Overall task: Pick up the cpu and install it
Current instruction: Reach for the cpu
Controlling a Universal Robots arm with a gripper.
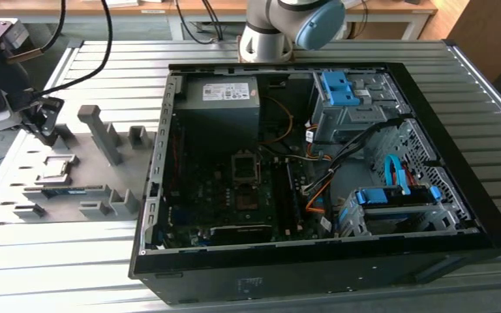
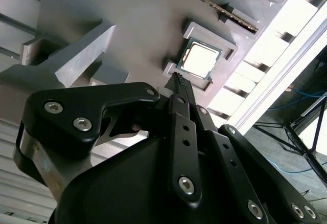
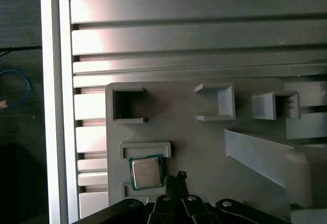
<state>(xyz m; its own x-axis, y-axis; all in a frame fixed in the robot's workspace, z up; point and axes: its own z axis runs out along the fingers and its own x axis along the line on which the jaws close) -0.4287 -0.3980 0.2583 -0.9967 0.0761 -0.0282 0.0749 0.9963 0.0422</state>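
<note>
The cpu (image 2: 200, 60) is a small square chip with a dull silver top and a green rim. It lies flat in a shallow pocket of the grey fixture plate (image 1: 85, 182), outside the computer case (image 1: 320, 169). In the first wrist view the cpu (image 3: 146, 173) sits just beside my fingertips. My gripper (image 2: 180, 79) hovers a little above the plate, its tip close to one edge of the chip, apart from it. The thin black fingers (image 3: 173, 183) are pressed together with nothing between them. In the exterior view my gripper (image 1: 46, 127) hangs over the plate's far left part, near the cpu (image 1: 60, 167).
Tall grey fixture blocks (image 1: 102, 134) rise from the plate next to my gripper. The open case holds the motherboard with its socket (image 1: 245, 169), a power-supply box (image 1: 220, 98) and blue drive brackets (image 1: 346, 88). The slatted metal table (image 1: 59, 261) ends close to the plate's left side.
</note>
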